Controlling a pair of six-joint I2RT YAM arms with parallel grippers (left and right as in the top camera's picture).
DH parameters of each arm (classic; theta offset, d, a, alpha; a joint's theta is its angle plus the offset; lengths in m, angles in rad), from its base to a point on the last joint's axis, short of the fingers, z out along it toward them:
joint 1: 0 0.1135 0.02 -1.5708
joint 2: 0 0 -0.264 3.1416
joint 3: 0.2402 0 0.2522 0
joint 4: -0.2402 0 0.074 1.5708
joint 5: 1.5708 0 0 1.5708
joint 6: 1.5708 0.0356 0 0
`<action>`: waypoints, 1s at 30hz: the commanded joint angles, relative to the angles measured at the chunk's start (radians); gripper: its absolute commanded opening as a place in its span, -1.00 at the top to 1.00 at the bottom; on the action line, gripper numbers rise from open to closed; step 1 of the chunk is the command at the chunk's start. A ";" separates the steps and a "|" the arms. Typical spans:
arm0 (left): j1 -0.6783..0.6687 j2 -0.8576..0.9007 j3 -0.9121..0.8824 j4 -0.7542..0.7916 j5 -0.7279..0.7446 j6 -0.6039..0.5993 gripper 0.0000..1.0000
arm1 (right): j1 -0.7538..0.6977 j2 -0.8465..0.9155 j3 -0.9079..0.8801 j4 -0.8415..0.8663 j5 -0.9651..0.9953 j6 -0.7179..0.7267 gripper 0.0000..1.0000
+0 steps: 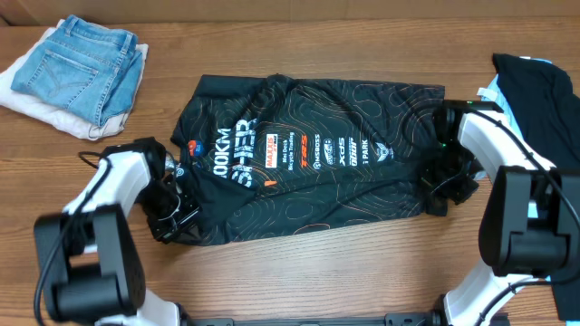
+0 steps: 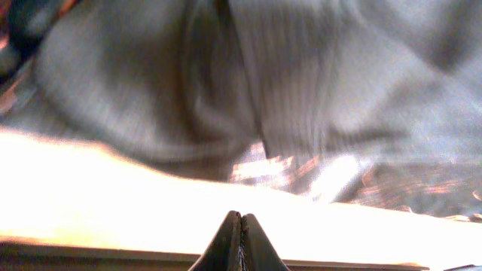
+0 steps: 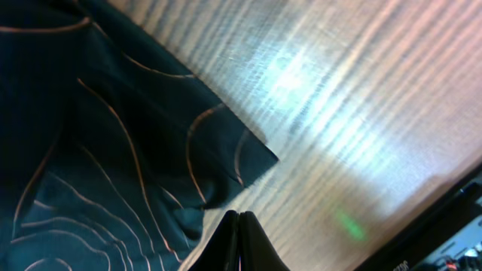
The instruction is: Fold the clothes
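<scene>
Black short-sleeved jersey with orange contour lines (image 1: 317, 154) lies spread, unfolded, I judge; left jaws at eight o'clock, right jaws at three, both shut, seemingly empty.

the jersey (image 1: 317, 149) is thin black cloth, smooth and mostly matt, with flat printed orange lines and white lettering; close up in the left wrist view its knit shows fine ribs. the table (image 1: 299, 281) is wood-grain board with a smooth, lightly glossy finish that throws back glare in the right wrist view. far left, the jeans (image 1: 86, 68) are faded blue denim, coarser and matt, on a white cloth (image 1: 23, 95), and the robot arms (image 1: 489, 145) have smooth white plastic shells.
</scene>
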 commanded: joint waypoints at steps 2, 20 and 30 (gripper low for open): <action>0.002 -0.072 -0.003 -0.041 -0.033 -0.022 0.91 | -0.004 -0.034 -0.007 -0.018 0.058 0.032 0.92; 0.002 -0.074 -0.003 0.027 -0.127 -0.026 0.91 | -0.004 -0.039 -0.037 0.112 -0.007 -0.103 0.92; 0.002 -0.074 -0.003 0.035 -0.127 -0.023 0.91 | -0.005 -0.039 -0.089 0.204 -0.013 -0.135 0.92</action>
